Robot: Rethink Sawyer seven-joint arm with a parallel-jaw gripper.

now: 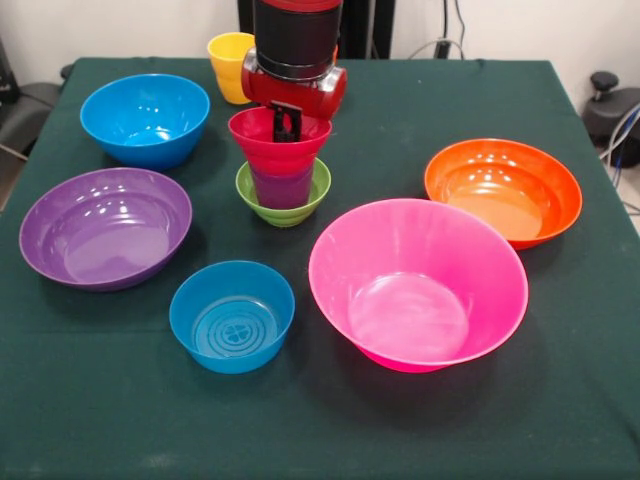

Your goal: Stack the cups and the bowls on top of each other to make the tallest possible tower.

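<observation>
A small glossy green plastic bowl [284, 199] holds a translucent purple cup [282, 186] topped by a red bowl [278, 139]; the black gripper [287, 123] dips inside. At eleven o'clock stands a yellow tumbler [228, 65].

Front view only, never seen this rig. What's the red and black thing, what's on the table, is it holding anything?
The red and black cylinder coming down from the top is the end of a robot arm. Its gripper is the small black part dipping into the red bowl; I cannot tell whether it is open or shut, or gripping anything. The camera sits across the table, facing the robot.

The red bowl tops a small stack: it sits on a purple cup, which stands in a small green bowl. Around it lie loose bowls: mid-sized blue, purple, small blue, large pink, orange. A yellow cup stands behind the arm.
</observation>
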